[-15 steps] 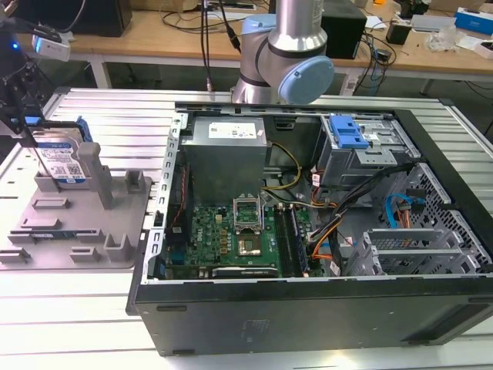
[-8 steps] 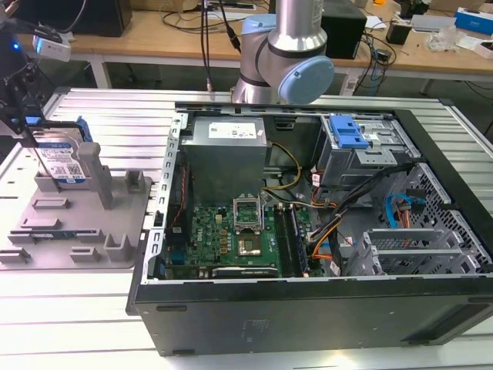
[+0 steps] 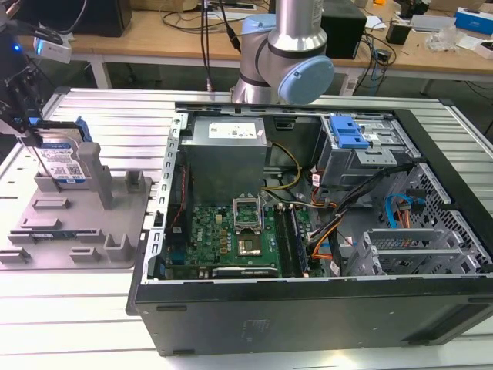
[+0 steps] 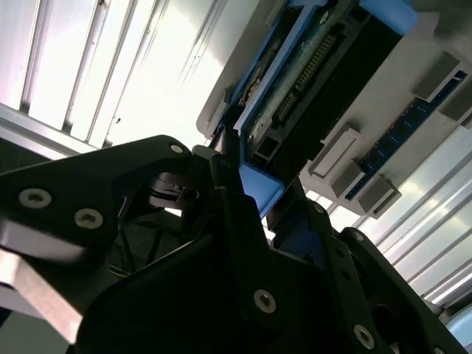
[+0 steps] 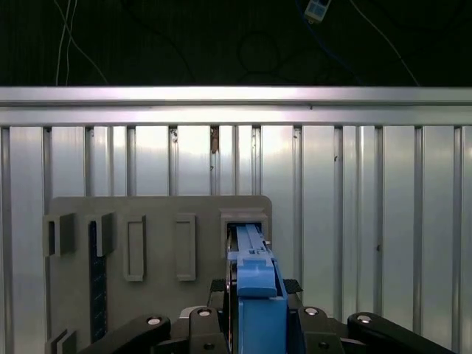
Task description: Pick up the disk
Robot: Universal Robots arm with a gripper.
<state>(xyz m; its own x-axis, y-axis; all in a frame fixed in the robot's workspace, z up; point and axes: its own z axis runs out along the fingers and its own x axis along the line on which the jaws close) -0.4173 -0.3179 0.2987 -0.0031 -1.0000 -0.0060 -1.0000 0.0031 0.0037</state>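
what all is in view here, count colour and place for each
disk: 1, silver with blue rails, upright in the fixture, claw around it
fixture: 1, grey, at the exterior view's left on the table
computer case: 1, black, open, centre to right
drive cage: 1, blue-handled, at the case's far side
table: 1, ribbed metal, under everything
arm: 1, silver and pale blue, behind the case
claw: 1, black, closed on the disk

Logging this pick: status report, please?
Gripper shut on the disk. Disk upright on edge in the grey fixture. Nothing in the way.
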